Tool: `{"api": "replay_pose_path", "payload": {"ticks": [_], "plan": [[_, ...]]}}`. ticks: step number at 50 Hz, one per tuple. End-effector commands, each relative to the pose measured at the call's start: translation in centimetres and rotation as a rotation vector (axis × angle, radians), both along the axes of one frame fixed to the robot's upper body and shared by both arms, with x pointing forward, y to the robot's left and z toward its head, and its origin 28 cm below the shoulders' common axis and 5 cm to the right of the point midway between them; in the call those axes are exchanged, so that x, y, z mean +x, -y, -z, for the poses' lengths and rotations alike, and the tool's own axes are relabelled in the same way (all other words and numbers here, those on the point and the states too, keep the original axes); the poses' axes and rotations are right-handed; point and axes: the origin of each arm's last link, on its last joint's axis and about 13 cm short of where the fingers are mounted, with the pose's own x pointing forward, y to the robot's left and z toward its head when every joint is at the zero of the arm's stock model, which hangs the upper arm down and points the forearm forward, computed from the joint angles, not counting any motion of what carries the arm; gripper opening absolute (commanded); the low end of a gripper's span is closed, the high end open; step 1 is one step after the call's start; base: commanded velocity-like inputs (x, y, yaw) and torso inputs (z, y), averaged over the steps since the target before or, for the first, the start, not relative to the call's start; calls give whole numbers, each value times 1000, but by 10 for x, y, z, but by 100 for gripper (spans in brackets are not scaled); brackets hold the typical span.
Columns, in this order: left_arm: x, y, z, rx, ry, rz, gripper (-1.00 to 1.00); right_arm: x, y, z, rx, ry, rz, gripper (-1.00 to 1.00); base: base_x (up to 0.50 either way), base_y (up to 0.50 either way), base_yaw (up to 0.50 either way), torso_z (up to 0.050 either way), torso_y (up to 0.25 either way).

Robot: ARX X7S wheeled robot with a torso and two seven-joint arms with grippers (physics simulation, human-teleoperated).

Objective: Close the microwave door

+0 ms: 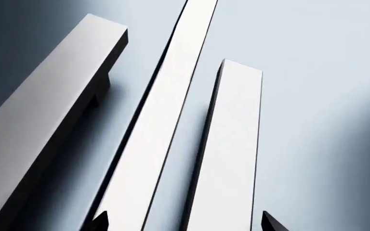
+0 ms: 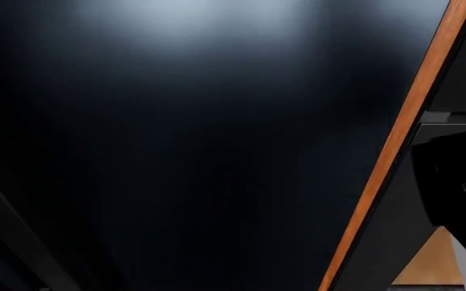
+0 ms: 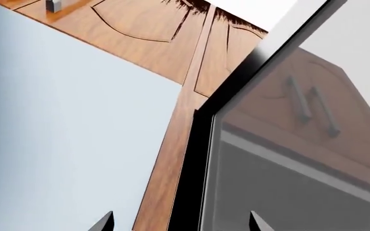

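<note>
The microwave door (image 3: 294,178) shows in the right wrist view as a grey glass pane with a black edge (image 3: 194,183), swung out from the wall. Wooden cupboard fronts show faintly in the glass. My right gripper (image 3: 181,222) is open, its two dark fingertips (image 3: 106,222) spread either side of that black edge, with nothing held. My left gripper (image 1: 186,224) is open too, close in front of a pale grey panel (image 1: 320,96) with long silver bar handles (image 1: 233,144). In the head view a dark glossy surface (image 2: 184,145) fills nearly the whole picture; I cannot tell what it is.
Wooden cupboard doors (image 3: 140,29) stand behind the microwave, beside a plain pale surface (image 3: 63,120). An orange-brown wooden strip (image 2: 399,139) runs down the head view's right side, with part of my right arm (image 2: 460,182) beyond it. Another silver bar (image 1: 44,120) juts out near the left gripper.
</note>
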Motion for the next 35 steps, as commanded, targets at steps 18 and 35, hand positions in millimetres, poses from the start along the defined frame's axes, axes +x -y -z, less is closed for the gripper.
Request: {"api": "replay_pose_path", "payload": {"ticks": [18, 35], "plan": [[-2, -2, -1, -14, 18, -28, 100, 16, 19, -22, 44, -35, 32, 100, 0, 0, 0, 0, 1], [-1, -2, -2, -13, 15, -33, 100, 13, 35, -26, 95, -37, 50, 100, 0, 0, 0, 0, 0]]}}
